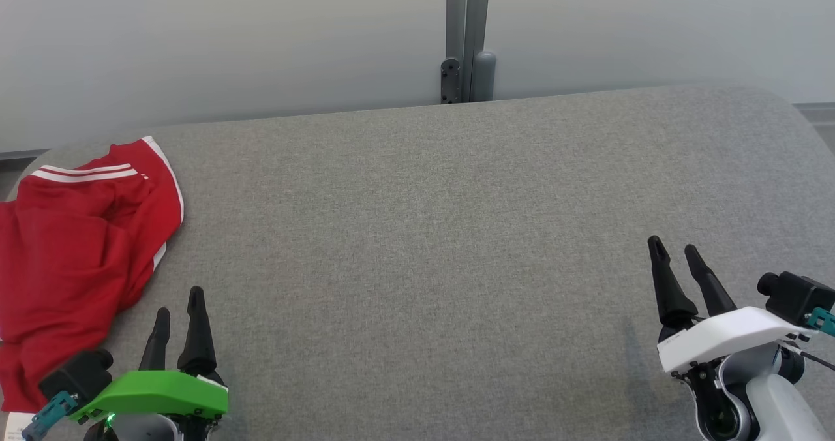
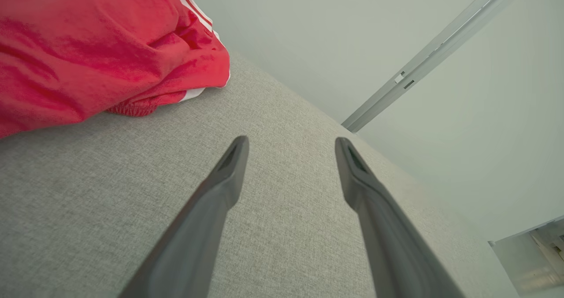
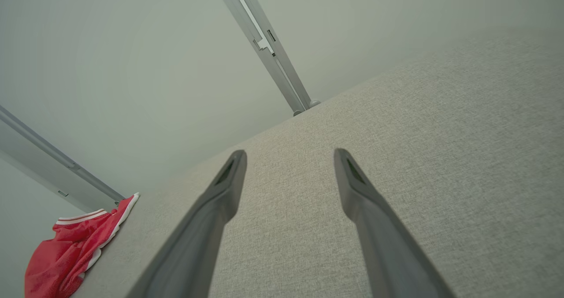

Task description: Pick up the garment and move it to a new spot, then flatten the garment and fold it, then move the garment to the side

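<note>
Since the crumpled red shorts (image 1: 78, 245) lie at the left edge of the tabletop (image 1: 424, 232), just left of the spread, empty left pincer (image 1: 178, 303), that arm is nearer; the right pincer (image 1: 672, 245), also spread, sits well apart.

The garment (image 1: 78, 245) lies on the table's (image 1: 456, 232) left end, with the left gripper (image 1: 179, 301) just beside it. The right gripper (image 1: 672, 244) is well apart, at the right.

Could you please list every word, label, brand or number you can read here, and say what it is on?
Nothing here is legible.
Small dark marking on the white cover of the right gripper: too small to read.
White patch beside the red garment: too blurred to tell if it bears text.
Red garment: white stripes, no readable brand.
</note>
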